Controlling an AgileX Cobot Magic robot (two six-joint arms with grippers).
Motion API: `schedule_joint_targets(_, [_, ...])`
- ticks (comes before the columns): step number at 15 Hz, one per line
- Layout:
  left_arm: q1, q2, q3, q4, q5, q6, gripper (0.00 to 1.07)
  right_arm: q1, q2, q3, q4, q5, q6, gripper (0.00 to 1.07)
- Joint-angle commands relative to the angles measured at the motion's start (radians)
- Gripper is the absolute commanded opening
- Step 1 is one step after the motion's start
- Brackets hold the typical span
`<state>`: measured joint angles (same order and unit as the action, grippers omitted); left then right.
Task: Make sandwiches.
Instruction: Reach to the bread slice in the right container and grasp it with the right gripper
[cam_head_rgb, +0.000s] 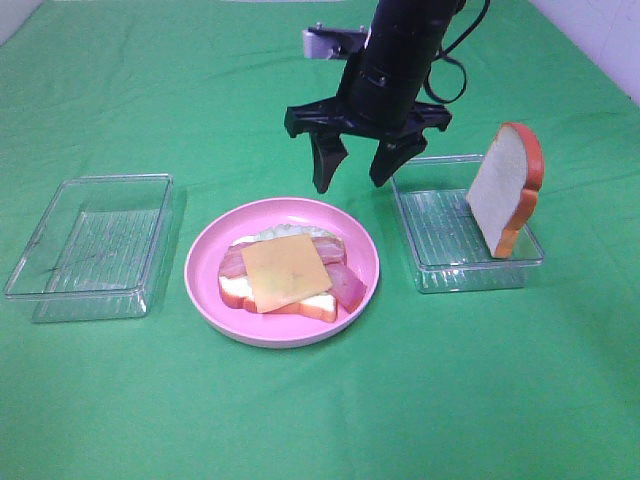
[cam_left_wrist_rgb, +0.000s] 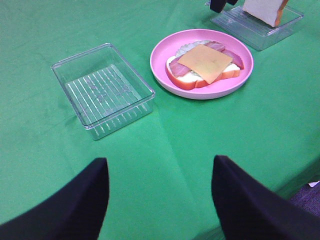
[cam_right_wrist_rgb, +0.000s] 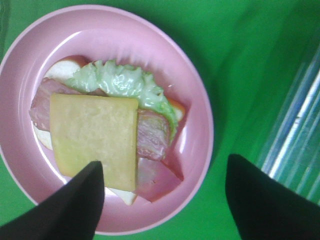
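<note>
An open-faced sandwich (cam_head_rgb: 285, 272) lies on the round pink plate (cam_head_rgb: 205, 262): a bread slice, pale green lettuce (cam_right_wrist_rgb: 120, 82), pink bacon strips (cam_right_wrist_rgb: 152, 135) and an orange cheese square (cam_right_wrist_rgb: 95, 137) on top. A second bread slice (cam_head_rgb: 507, 188) stands on edge in the clear tray on the right (cam_head_rgb: 440, 255). My right gripper (cam_head_rgb: 355, 170) hangs open just above the plate's far right rim, nothing between its fingers (cam_right_wrist_rgb: 75, 205). My left gripper (cam_left_wrist_rgb: 160, 200) is open and empty, high over the cloth on the near left, well away from the plate (cam_left_wrist_rgb: 161, 55).
An empty clear plastic tray (cam_head_rgb: 90, 245) sits left of the plate, also seen from the left wrist (cam_left_wrist_rgb: 102, 90). Green cloth covers the whole table. The right tray's ribbed wall (cam_right_wrist_rgb: 295, 145) lies close beside the right gripper.
</note>
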<state>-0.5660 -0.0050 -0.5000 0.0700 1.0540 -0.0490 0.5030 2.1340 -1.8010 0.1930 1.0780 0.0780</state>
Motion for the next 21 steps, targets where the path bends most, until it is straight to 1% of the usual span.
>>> schedule_joint_targets(1, [-0.002,-0.019,0.002,-0.008,-0.011,0.002,0.59,-0.030,-0.072,0.001,-0.064,0.035,0.038,0.65])
schedule_joint_targets(4, [-0.002,-0.019,0.002,-0.008,-0.011,0.002,0.59,-0.098,-0.151,0.001,-0.108,0.052,0.054,0.65])
schedule_joint_targets(5, [-0.002,-0.019,0.002,-0.008,-0.011,0.002,0.59,-0.116,-0.165,0.001,-0.142,0.057,0.065,0.66])
schedule_joint_targets(6, [-0.002,-0.019,0.002,-0.008,-0.011,0.002,0.59,-0.131,-0.177,0.002,-0.193,0.062,0.086,0.70])
schedule_joint_targets(7, [-0.002,-0.019,0.002,-0.008,-0.011,0.002,0.59,-0.145,-0.181,0.002,-0.246,0.081,0.107,0.78])
schedule_joint_targets(8, [-0.002,-0.019,0.002,-0.008,-0.011,0.002,0.59,-0.151,-0.181,0.002,-0.294,0.105,0.117,0.83])
schedule_joint_targets(9, [-0.002,-0.019,0.002,-0.008,-0.011,0.002,0.59,-0.159,-0.181,0.002,-0.357,0.129,0.125,0.85])
schedule_joint_targets(10, [-0.002,-0.019,0.002,-0.008,-0.011,0.002,0.59,-0.163,-0.181,0.002,-0.369,0.138,0.126,0.85])
schedule_joint_targets(12, [-0.002,-0.019,0.002,-0.008,-0.011,0.002,0.59,-0.193,-0.178,0.002,-0.351,0.152,0.126,0.84])
schedule_joint_targets(13, [-0.002,-0.019,0.002,-0.008,-0.011,0.002,0.59,-0.240,-0.167,0.002,-0.302,0.173,0.112,0.84])
schedule_joint_targets(15, [-0.002,-0.019,0.002,-0.008,-0.011,0.002,0.59,-0.267,-0.139,0.002,-0.252,0.177,0.063,0.84])
schedule_joint_targets(18, [-0.002,-0.019,0.002,-0.008,-0.011,0.002,0.59,-0.277,-0.091,0.003,-0.254,0.171,0.041,0.83])
schedule_joint_targets(20, [-0.002,-0.019,0.002,-0.008,-0.011,0.002,0.59,-0.278,-0.058,0.003,-0.299,0.155,0.043,0.83])
schedule_joint_targets(21, [-0.002,-0.019,0.002,-0.008,-0.011,0.002,0.59,-0.278,-0.047,0.003,-0.299,0.153,0.041,0.82])
